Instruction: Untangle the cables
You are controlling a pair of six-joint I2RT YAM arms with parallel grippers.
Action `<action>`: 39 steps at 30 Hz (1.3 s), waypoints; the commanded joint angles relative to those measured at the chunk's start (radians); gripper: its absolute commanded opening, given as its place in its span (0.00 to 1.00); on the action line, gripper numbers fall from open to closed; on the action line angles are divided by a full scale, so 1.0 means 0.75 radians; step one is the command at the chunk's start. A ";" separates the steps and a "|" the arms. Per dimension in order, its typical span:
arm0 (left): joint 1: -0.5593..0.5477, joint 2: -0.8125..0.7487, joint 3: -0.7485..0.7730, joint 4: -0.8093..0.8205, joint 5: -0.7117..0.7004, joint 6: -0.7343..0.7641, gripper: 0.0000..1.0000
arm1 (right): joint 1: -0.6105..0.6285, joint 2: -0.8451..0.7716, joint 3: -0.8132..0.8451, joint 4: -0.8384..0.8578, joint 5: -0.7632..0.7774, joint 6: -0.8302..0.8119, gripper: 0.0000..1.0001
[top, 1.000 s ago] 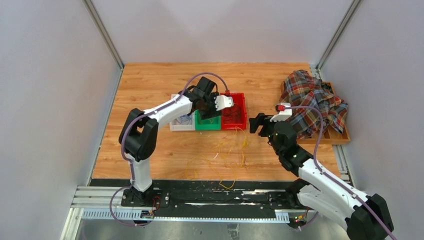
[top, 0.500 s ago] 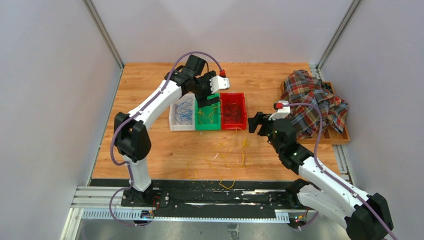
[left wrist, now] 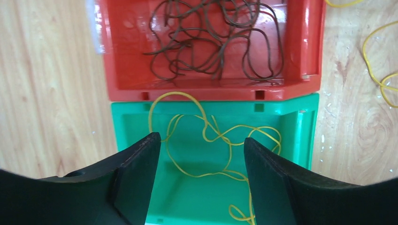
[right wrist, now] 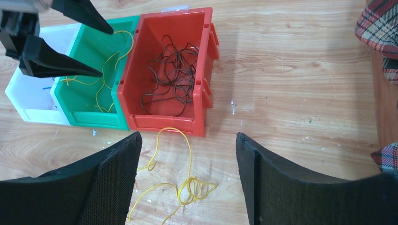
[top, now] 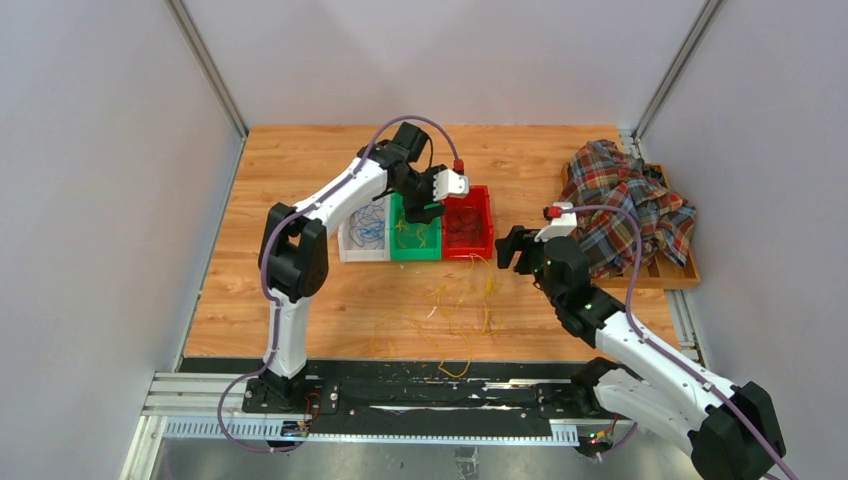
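our left claw hangs open and empty over the green bin, where a few yellow cables lie looped. the red bin touches that bin's right side and holds the dark brown cables, and the white bin on its left holds the blue cables. our right claw is open too, gripping nothing, above the worktop just right of the red bin, while loose yellow cables sprawl on the wood on the near side of the bins and a plaid cloth lies heaped at the far right.
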 commanded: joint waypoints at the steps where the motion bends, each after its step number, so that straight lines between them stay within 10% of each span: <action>1: -0.025 -0.028 -0.067 0.005 0.035 0.116 0.68 | -0.022 0.009 0.029 -0.009 0.000 -0.001 0.72; 10: -0.026 -0.067 -0.321 0.565 -0.121 -0.182 0.39 | -0.023 0.020 0.008 -0.002 -0.015 0.025 0.62; 16: -0.005 -0.099 -0.425 0.684 -0.248 -0.263 0.01 | -0.023 0.015 -0.002 0.004 -0.018 0.028 0.57; 29: 0.029 -0.163 -0.526 0.571 -0.135 -0.202 0.04 | -0.021 0.047 -0.011 0.011 -0.058 0.050 0.52; 39: -0.034 -0.121 -0.345 0.259 -0.106 -0.119 0.54 | -0.022 0.000 0.055 -0.130 -0.099 0.002 0.60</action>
